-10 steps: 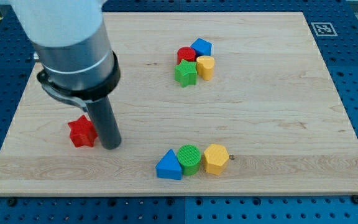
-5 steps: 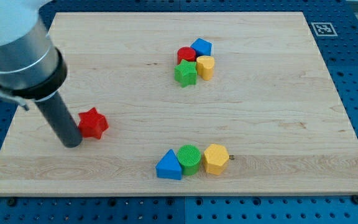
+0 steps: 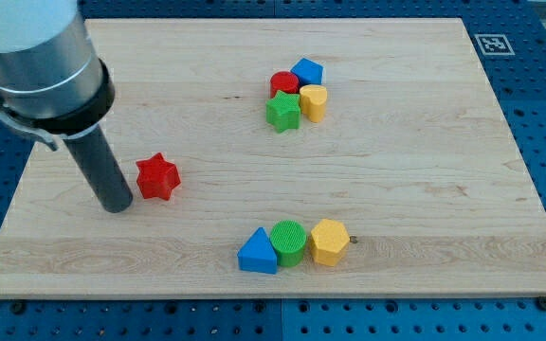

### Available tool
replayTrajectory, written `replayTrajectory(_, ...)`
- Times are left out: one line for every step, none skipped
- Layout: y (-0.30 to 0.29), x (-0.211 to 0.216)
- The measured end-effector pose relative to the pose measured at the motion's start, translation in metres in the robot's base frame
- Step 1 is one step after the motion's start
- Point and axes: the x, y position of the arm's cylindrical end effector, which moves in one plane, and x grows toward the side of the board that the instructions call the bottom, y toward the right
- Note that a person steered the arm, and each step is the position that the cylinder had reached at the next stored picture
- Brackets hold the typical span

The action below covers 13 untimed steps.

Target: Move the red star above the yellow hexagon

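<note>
The red star point(image 3: 157, 177) lies on the wooden board point(image 3: 425, 142) at the view's left. My tip point(image 3: 116, 206) rests on the board just left of the star, close to it or touching it. The yellow hexagon point(image 3: 329, 242) sits near the view's bottom centre, at the right end of a row with a green cylinder point(image 3: 289, 242) and a blue triangle point(image 3: 258, 252). The star is well to the left of the hexagon and a little higher in the view.
A cluster near the view's top centre holds a red cylinder point(image 3: 283, 83), a blue pentagon-like block point(image 3: 307, 71), a green star point(image 3: 282, 112) and a yellow block point(image 3: 314, 101). A marker tag point(image 3: 490, 44) sits at the board's top right corner.
My tip went from the star's right side round to its left side. The red star has slid to the right and slightly up the view.
</note>
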Motion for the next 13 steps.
replayTrajectory(-0.009, -0.005)
replayTrajectory(0.010, -0.010)
replayTrajectory(0.018, -0.010)
replayTrajectory(0.016, -0.010)
replayTrajectory(0.015, -0.028)
replayTrajectory(0.032, -0.030)
replayTrajectory(0.043, -0.030)
replayTrajectory(0.053, -0.036)
replayTrajectory(0.067, -0.046)
replayTrajectory(0.078, -0.051)
replayTrajectory(0.079, -0.045)
replayTrajectory(0.079, -0.023)
replayTrajectory(0.085, -0.023)
